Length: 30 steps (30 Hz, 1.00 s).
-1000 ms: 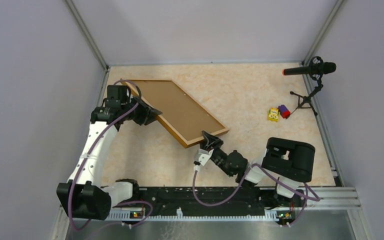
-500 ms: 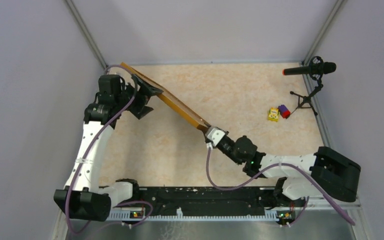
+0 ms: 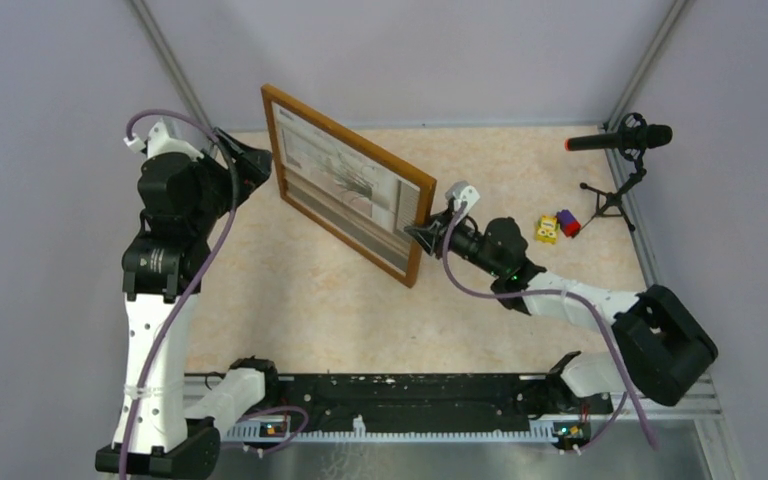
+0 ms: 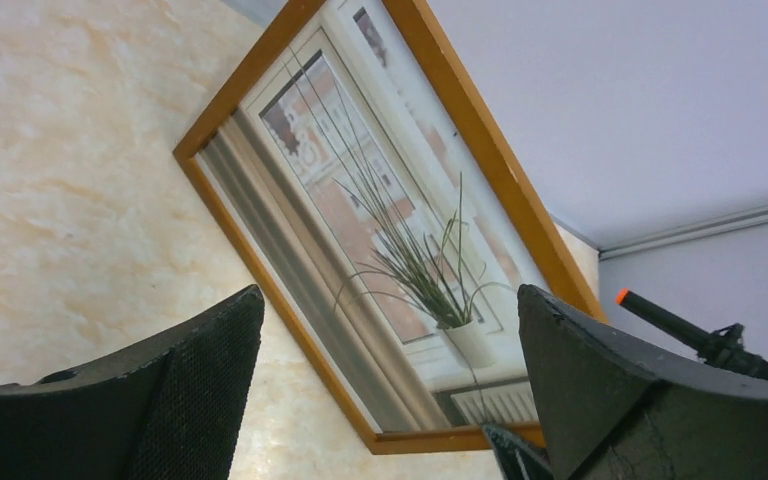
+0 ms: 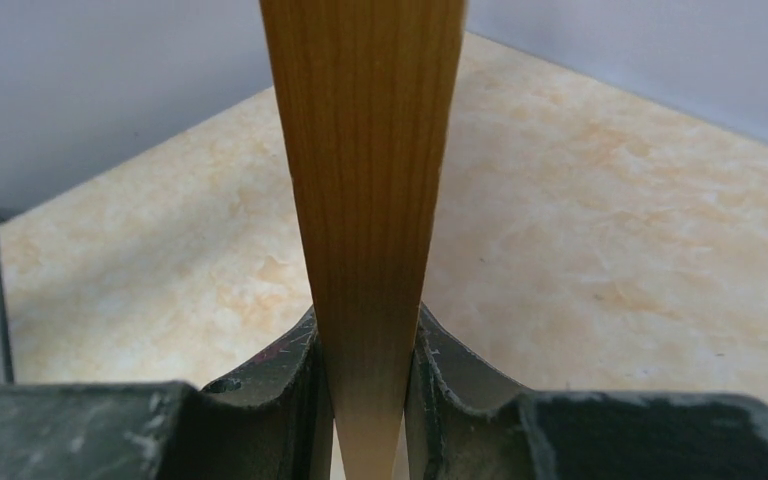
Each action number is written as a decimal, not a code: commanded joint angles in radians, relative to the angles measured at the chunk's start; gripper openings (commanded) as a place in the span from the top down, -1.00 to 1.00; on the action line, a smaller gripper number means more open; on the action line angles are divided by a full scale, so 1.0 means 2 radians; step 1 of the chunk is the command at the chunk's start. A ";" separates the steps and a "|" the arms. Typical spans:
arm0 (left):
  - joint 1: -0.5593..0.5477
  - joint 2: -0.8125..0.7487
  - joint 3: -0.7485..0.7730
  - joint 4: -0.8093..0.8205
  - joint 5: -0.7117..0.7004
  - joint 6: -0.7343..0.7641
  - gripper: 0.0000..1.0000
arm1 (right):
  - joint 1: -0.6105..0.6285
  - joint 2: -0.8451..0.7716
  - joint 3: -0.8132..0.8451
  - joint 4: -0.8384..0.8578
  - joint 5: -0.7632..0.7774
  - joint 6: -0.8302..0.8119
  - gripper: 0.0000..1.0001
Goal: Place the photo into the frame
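Observation:
The frame (image 3: 285, 140), thin orange-brown wood, stands on edge, raised and tilted, its front facing the top camera. The photo (image 3: 345, 190) sits inside it, showing thin grass blades in a white pot. My right gripper (image 3: 422, 230) is shut on the frame's right-hand rail; in the right wrist view that rail (image 5: 365, 180) runs up between both fingers (image 5: 300, 370). My left gripper (image 3: 252, 162) hangs open just left of the frame, apart from it. From the left wrist, the frame (image 4: 465, 135) and photo (image 4: 400, 250) lie beyond the open fingers (image 4: 195, 380).
A microphone on a small tripod (image 3: 620, 138) stands at the far right; its orange tip (image 4: 622, 296) shows in the left wrist view. Small yellow and purple-red toys (image 3: 556, 226) lie near it. Grey walls close in three sides; a metal rail (image 3: 400, 395) runs along the near edge.
The frame swung up from lying back-side up to standing with the photo side showing. My left gripper let go of it and drew back to the left. My right gripper kept its grip and rose.

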 commanded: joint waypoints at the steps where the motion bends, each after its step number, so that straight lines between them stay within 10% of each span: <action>1: -0.006 -0.003 -0.003 0.019 -0.017 0.051 -0.97 | -0.043 0.062 0.083 0.023 -0.154 0.121 1.00; 14: -0.020 -0.007 -0.050 0.037 0.008 0.055 -0.97 | -0.087 0.316 0.314 -0.020 -0.266 0.276 1.00; 30: -0.032 0.006 -0.057 0.046 0.012 0.069 -0.97 | -0.137 0.579 0.759 -0.584 -0.308 0.151 1.00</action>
